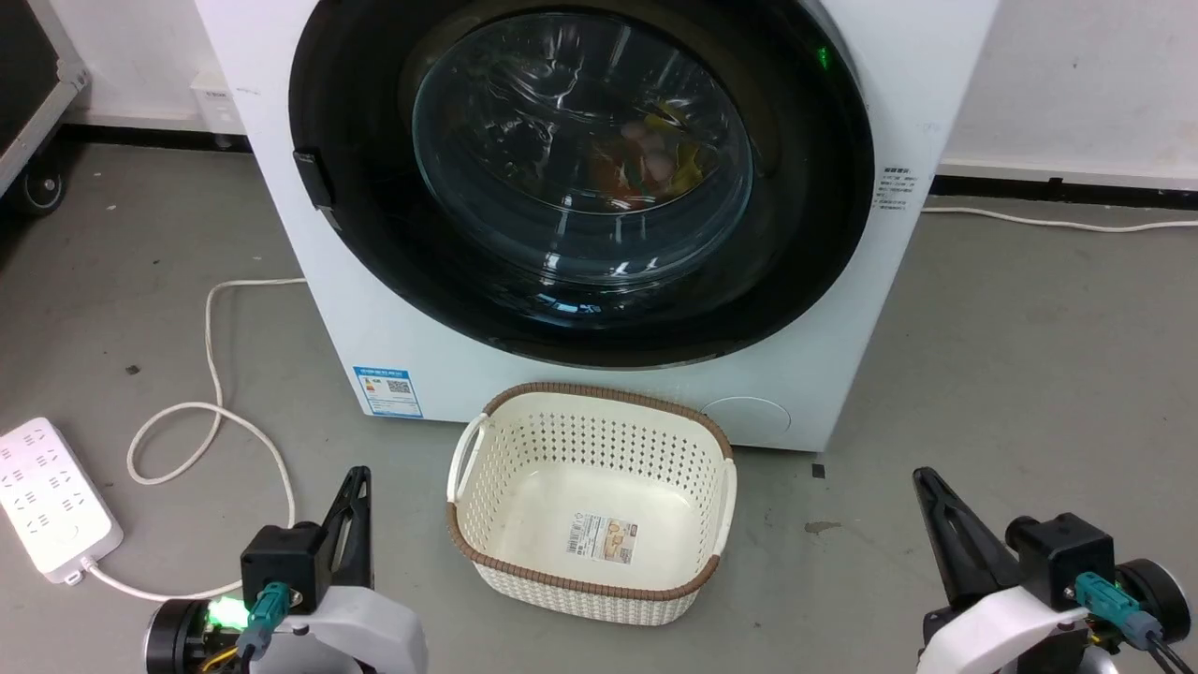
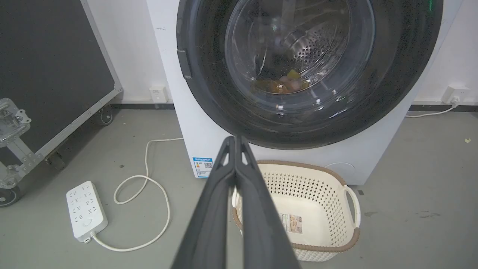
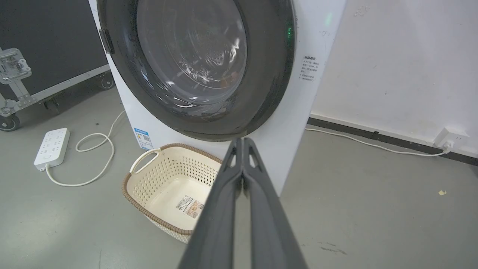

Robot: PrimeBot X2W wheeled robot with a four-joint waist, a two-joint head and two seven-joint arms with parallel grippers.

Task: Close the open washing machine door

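Observation:
The white washing machine (image 1: 824, 337) stands ahead of me on the grey floor. Its round door (image 1: 580, 178) lies flat against the front, with a wide glossy black rim and a clear glass bowl through which coloured laundry shows in the steel drum. The same door (image 2: 310, 67) fills the top of the left wrist view, and the door (image 3: 194, 63) appears at an angle in the right wrist view. My left gripper (image 1: 358, 479) is low at the left, shut and empty. My right gripper (image 1: 925, 479) is low at the right, also shut and empty. Both are well short of the machine.
A cream perforated basket (image 1: 591, 501), empty, sits on the floor right before the machine. A white power strip (image 1: 51, 505) and its looped cable (image 1: 211, 412) lie at the left. A black wheeled case (image 2: 48, 74) stands further left. Another cable (image 1: 1058, 223) runs along the right wall.

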